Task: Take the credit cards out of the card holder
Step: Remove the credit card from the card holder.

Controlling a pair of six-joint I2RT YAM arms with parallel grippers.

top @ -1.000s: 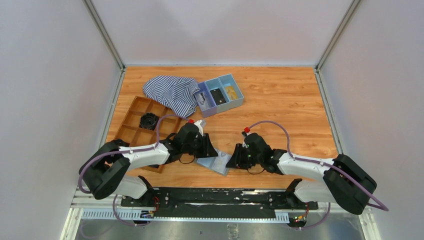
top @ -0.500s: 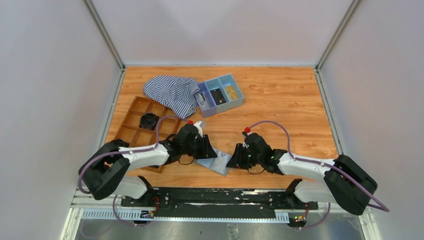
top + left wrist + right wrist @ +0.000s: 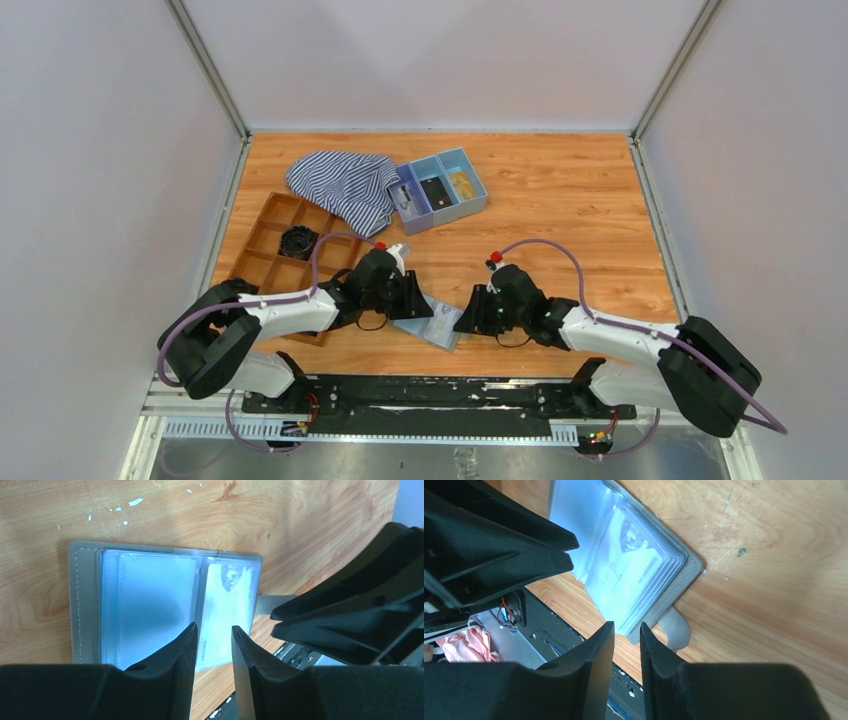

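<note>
Left gripper [image 3: 214,632], its jaws a narrow gap apart with nothing between them, hangs over the open card holder [image 3: 85,605], above the fold between its two clear-sleeved pages. A pale credit card [image 3: 227,610] sits in the sleeve on the page nearer the right gripper [image 3: 626,627]. Whether the left fingertips touch the sleeves cannot be told.

The right gripper, its jaws also narrowly apart and holding nothing, points at the opposite outer edge of the card holder, just beside its grey closing tab [image 3: 674,627]. The two grippers face each other closely across the holder.

The holder lies flat on the wooden table [image 3: 560,200], near the middle of the near edge. Beyond it and to its left are a blue three-compartment tray [image 3: 455,212], a striped cloth [image 3: 345,185] touching it, and a brown divided tray [image 3: 262,258] by the left edge.
</note>
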